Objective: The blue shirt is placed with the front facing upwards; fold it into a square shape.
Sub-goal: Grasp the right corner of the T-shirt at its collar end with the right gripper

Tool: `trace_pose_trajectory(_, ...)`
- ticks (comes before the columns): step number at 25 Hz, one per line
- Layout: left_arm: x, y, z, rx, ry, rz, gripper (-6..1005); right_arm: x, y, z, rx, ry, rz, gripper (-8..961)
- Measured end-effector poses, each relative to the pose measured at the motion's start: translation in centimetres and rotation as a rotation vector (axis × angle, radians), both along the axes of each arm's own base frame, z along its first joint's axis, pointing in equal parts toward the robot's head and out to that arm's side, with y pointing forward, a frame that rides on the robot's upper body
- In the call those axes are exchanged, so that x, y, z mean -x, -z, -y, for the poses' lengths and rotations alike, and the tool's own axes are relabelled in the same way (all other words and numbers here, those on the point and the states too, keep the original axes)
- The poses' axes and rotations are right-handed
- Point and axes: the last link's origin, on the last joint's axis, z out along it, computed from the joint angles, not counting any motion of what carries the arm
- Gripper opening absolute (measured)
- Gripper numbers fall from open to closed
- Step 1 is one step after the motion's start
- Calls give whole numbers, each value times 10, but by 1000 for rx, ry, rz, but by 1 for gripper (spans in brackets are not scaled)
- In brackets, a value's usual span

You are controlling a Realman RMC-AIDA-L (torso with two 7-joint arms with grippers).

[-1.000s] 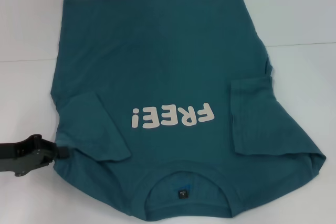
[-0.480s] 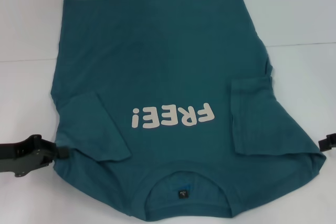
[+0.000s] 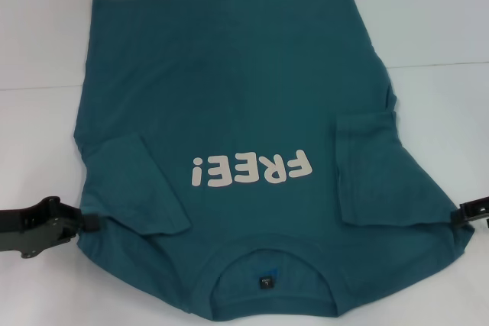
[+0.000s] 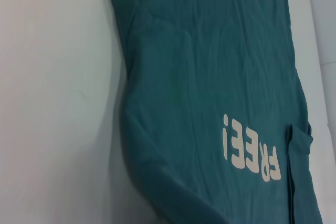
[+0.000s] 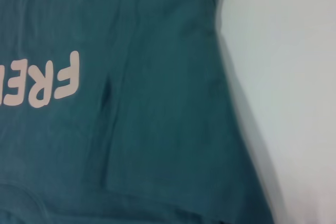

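Note:
The blue shirt (image 3: 244,112) lies face up on the white table, collar (image 3: 267,265) nearest me, white "FREE!" lettering (image 3: 252,168) on the chest. Both short sleeves are folded inward onto the body. My left gripper (image 3: 85,221) is at the shirt's left shoulder edge, touching the fabric. At the right shoulder edge, my right gripper (image 3: 462,214) is only partly in frame. The left wrist view shows the shirt (image 4: 220,77) and its lettering. Fabric (image 5: 131,103) and part of the lettering fill much of the right wrist view.
The white table (image 3: 428,20) surrounds the shirt, with bare surface on the left, on the right and beyond the hem. A faint seam line (image 3: 443,62) crosses the tabletop behind the shirt's middle.
My right gripper has come into view from the right and moved in to the shirt's right shoulder edge. The left gripper and the shirt have stayed put.

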Motion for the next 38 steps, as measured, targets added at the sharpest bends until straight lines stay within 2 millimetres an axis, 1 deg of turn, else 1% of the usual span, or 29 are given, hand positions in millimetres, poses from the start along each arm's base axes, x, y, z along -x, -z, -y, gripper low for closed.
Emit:
trace_pose_trajectory(9,0,0,1,1,-2,1,22,4,12,-6,23,-24,15,903)
trace_pose_trajectory(27,1,1,1,2,-5,3,23,13,24,-17,42,-42,20,901)
trace_pose_trajectory(38,1,1,2,3,-6,4,23,23,39,-24,87,-65,26,900)
